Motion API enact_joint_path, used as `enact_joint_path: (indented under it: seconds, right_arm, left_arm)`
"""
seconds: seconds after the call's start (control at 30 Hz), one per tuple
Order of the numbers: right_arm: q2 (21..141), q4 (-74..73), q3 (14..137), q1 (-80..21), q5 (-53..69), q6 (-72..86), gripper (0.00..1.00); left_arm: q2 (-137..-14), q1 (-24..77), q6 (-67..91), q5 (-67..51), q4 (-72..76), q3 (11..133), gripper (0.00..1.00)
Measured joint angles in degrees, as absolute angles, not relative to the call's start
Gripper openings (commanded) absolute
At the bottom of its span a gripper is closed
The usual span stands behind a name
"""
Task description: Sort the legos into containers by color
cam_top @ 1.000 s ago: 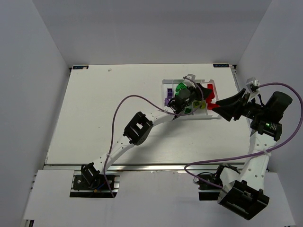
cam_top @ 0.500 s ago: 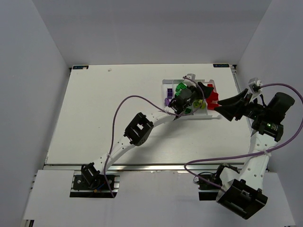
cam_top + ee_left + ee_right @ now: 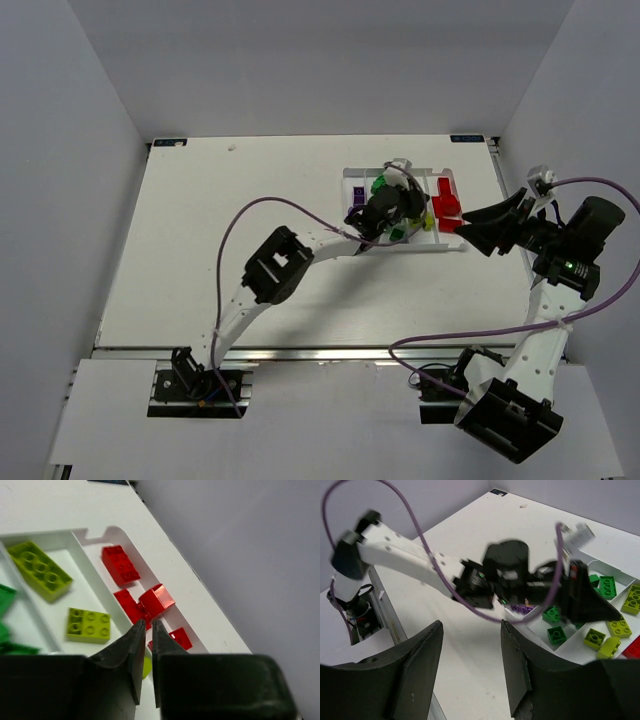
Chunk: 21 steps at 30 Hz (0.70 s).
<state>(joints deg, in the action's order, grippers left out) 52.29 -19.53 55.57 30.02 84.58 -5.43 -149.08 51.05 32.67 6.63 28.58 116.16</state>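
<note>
The white tray (image 3: 352, 176) lies at the table's back right, its compartments holding legos by colour. Red bricks (image 3: 445, 205) fill the rightmost one, green bricks (image 3: 380, 185) and purple ones (image 3: 355, 212) lie further left. My left gripper (image 3: 413, 203) hovers over the tray, shut, with nothing between its jaws. In the left wrist view its tips (image 3: 147, 625) hang above the red bricks (image 3: 157, 600), and yellow-green bricks (image 3: 39, 570) lie beyond the divider (image 3: 97, 575). My right gripper (image 3: 466, 228) is open and empty just right of the tray, and the right wrist view (image 3: 470, 630) shows the left arm and part of the tray.
The left arm's purple cable (image 3: 265, 210) loops over the table's middle. White walls enclose the table on three sides. In the right wrist view the left arm (image 3: 420, 565) crosses in front of the tray's green bricks (image 3: 555, 635).
My left gripper opened over the red compartment, then closed and drew back a little to the left, uncovering the red bricks. Its elbow swung left. The right arm barely moved.
</note>
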Motion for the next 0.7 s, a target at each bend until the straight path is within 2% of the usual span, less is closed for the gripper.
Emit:
enact_joint_path:
  seconds: [0.1, 0.13, 0.2, 0.23, 0.27, 0.3, 0.33, 0.5, 0.6, 0.7]
  right_arm:
    - [51.72, -19.53, 55.55, 30.04, 84.58, -6.33, 0.58]
    - [51.42, -19.55, 55.51, 30.04, 84.42, -6.63, 0.58]
    - [50.59, -19.90, 55.35, 30.04, 83.53, -7.60, 0.74]
    - [50.19, -20.10, 55.35, 30.04, 82.48, -8.34, 0.85]
    - [49.82, -20.51, 55.35, 30.04, 81.38, -8.88, 0.89]
    - [49.34, -20.84, 55.33, 30.04, 79.88, -9.63, 0.89]
    - [48.88, -21.19, 55.33, 30.04, 78.15, -10.52, 0.89]
    - [43.72, -20.32, 52.58, 30.04, 66.50, -10.07, 0.89]
    - [39.94, -20.47, 50.81, 30.04, 60.03, -8.49, 0.89]
    - [38.35, -22.35, 50.92, 30.02, 58.98, -9.47, 0.89]
  left_arm:
    - [-136.25, 49.36, 30.57, 6.66, 27.73, 102.94, 0.22]
    - [-130.87, 48.29, 29.87, 6.61, 26.96, 98.39, 0.39]
    - [-120.20, 45.63, 29.02, 6.24, 26.00, 91.44, 0.64]
    - [-114.67, 43.90, 28.67, 5.85, 24.86, 88.25, 0.83]
    - [-110.02, 42.54, 27.88, 5.50, 23.51, 86.02, 0.88]
    - [-105.12, 40.73, 27.81, 5.41, 22.28, 84.14, 0.90]
    - [-100.42, 38.87, 27.55, 5.45, 20.64, 82.13, 0.98]
    - [-81.45, 35.40, 23.73, 6.70, 11.88, 70.83, 0.98]
    - [-74.08, 35.83, 19.99, 6.68, 5.32, 64.20, 0.98]
    - [-68.97, 36.12, 15.70, 6.85, 0.34, 58.26, 0.98]
